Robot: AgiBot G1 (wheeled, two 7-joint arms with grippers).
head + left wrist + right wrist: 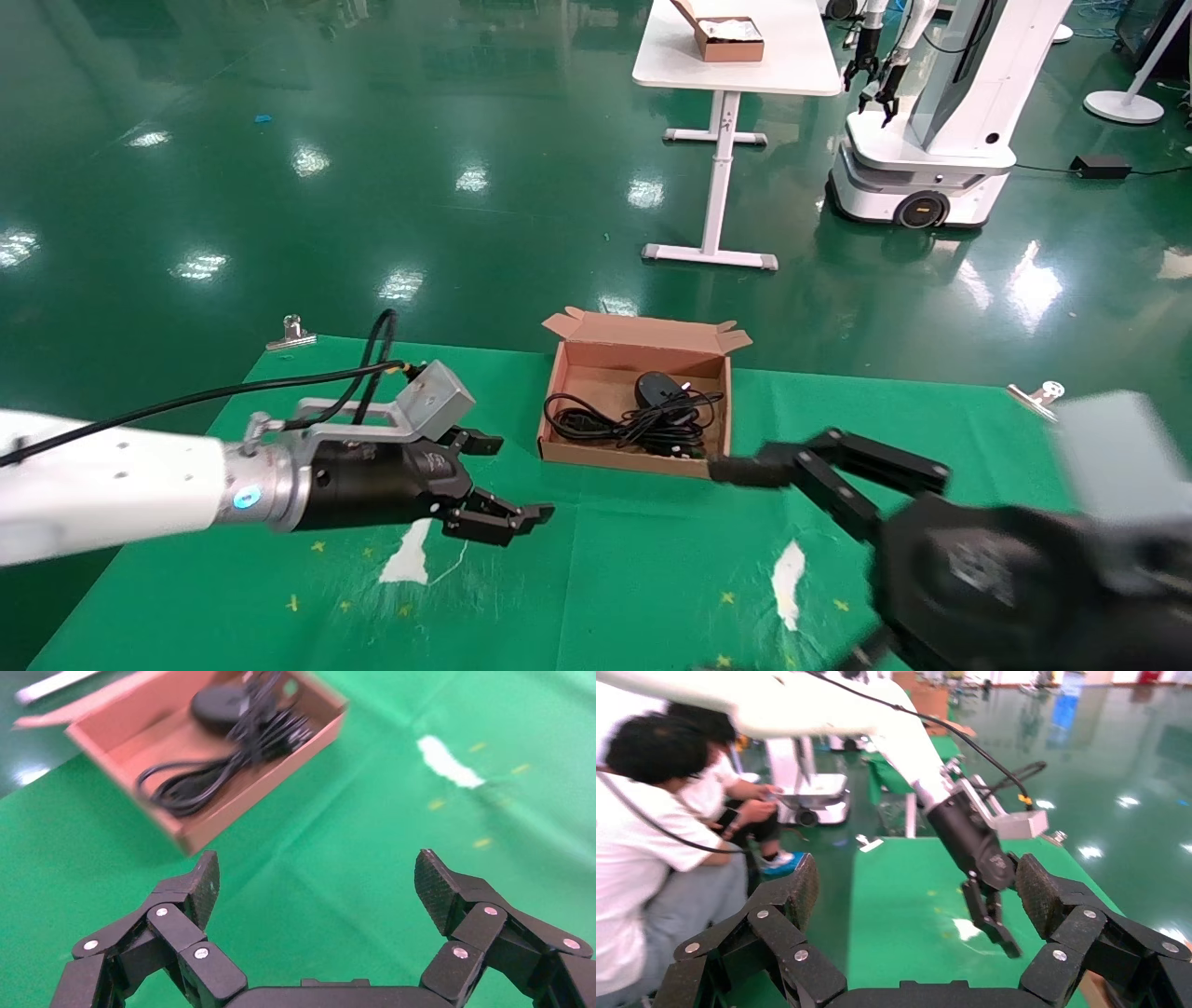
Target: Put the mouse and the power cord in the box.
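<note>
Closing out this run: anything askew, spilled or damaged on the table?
Nothing spilled. The mouse and power cord both lie inside the box, cord loosely tangled. The green cloth has white worn patches near the front. Left gripper and right gripper hover open and empty.

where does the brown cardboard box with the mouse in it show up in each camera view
Head view: the box sits at the middle of the picture on the green cloth, holding the mouse and power cord.
Left wrist view: box in the upper left, beyond the open left gripper.
Right wrist view: box partly visible at the lower right, behind the gripper finger.
Shared landmark: the green cloth, seen in all three.
</note>
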